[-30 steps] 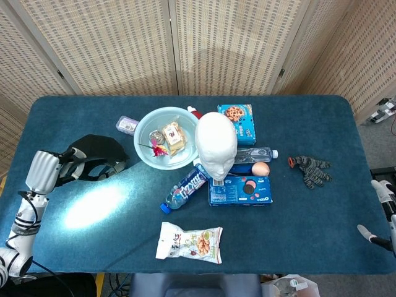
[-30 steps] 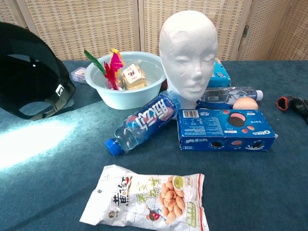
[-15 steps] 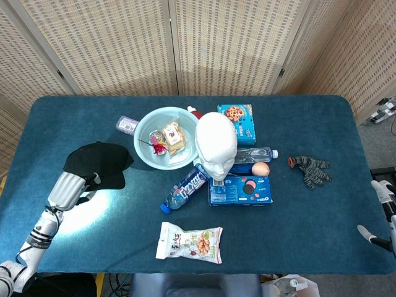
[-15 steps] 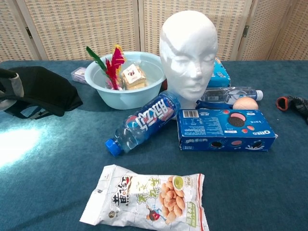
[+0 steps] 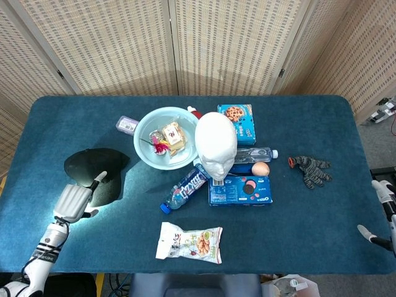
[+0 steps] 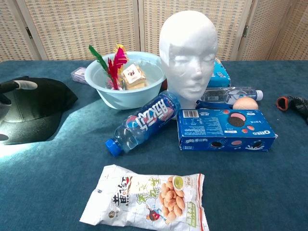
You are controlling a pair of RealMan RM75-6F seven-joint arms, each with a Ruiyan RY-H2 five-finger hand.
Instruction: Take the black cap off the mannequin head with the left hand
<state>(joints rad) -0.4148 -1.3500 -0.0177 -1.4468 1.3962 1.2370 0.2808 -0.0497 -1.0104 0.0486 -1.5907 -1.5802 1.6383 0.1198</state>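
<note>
The black cap (image 5: 94, 168) lies flat on the blue table at the left, off the mannequin head; the chest view shows the cap (image 6: 36, 113) at the left edge. The bare white mannequin head (image 5: 215, 143) stands upright in the middle of the table, also seen as the mannequin head (image 6: 188, 53) facing the chest camera. My left hand (image 5: 74, 199) sits just in front of the cap, fingers apart, with one finger (image 6: 23, 85) reaching over the cap's near edge. My right hand (image 5: 381, 211) hangs at the table's right edge, holding nothing.
A light blue bowl (image 5: 143, 127) with snacks and a feather toy stands behind the cap. A Mizone bottle (image 5: 187, 185), an Oreo box (image 5: 241, 190), an egg (image 5: 260, 168), a cookie box (image 5: 237, 117), a snack bag (image 5: 189, 242) and a glove (image 5: 311, 168) crowd the middle and right.
The cap came down from the air and settled flat on the table. My left hand drew back toward the near edge and loosened off it. The right hand stayed put.
</note>
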